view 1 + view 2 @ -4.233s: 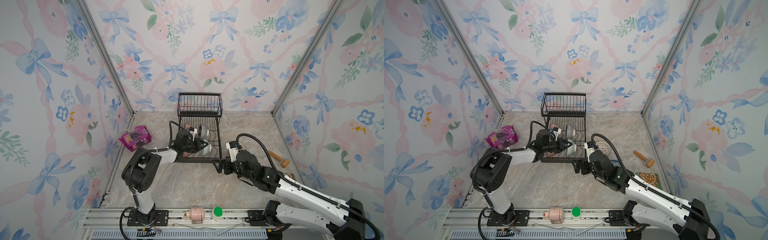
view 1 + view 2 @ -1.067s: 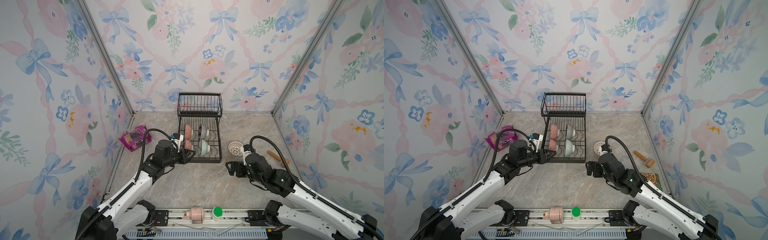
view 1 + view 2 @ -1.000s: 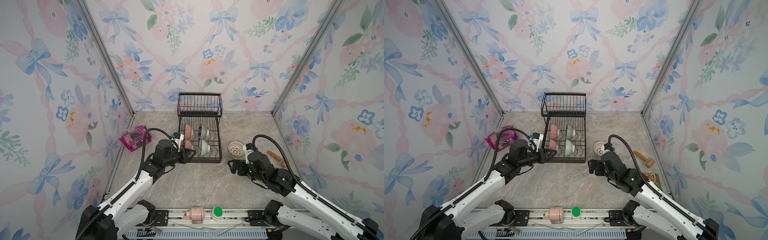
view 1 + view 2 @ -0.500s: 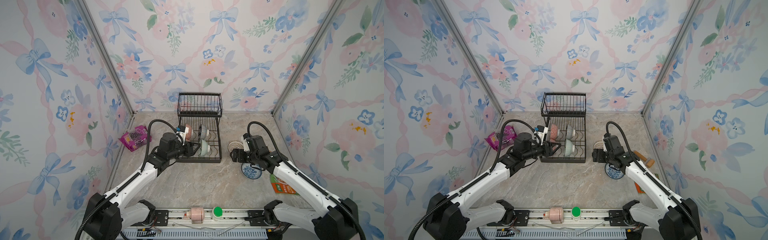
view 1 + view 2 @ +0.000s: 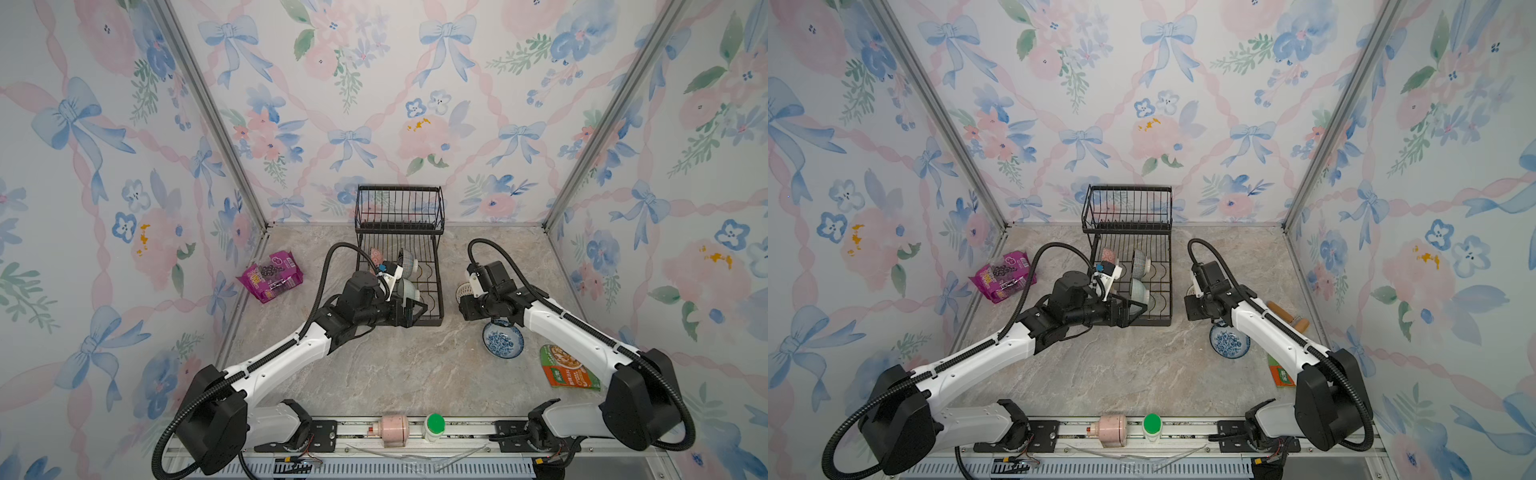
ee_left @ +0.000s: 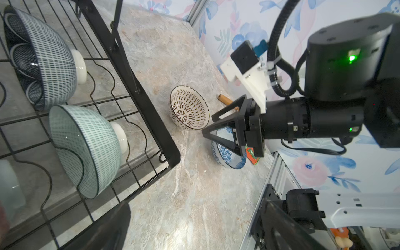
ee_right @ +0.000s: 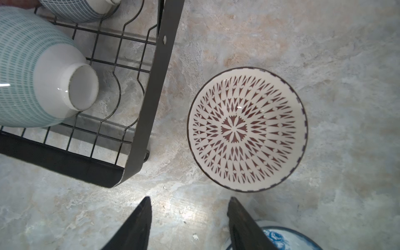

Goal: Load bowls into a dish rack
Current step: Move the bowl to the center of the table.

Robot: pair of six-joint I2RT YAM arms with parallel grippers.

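Fourth bowl (image 6: 7, 186) looks just racked, only a blurred pale-and-red edge in the left wrist view. Left gripper (image 5: 415, 311) clamped it earlier; now its jaws stand wide and empty at the dish rack's (image 5: 432, 321) front left corner. So four in, two left for you. Right gripper (image 7: 189, 201) has swung over, jaws narrower yet apart, empty, hovering just beside both loose bowls. Count: slotted tier holds back pink-red bowl (image 5: 376, 254), dark blue petal bowl (image 6: 41, 58), mint green bowl (image 6: 86, 149), plus the fourth; table (image 5: 395, 365) carries lattice bowl (image 7: 246, 129) and blue floral bowl (image 5: 503, 340). One rack.
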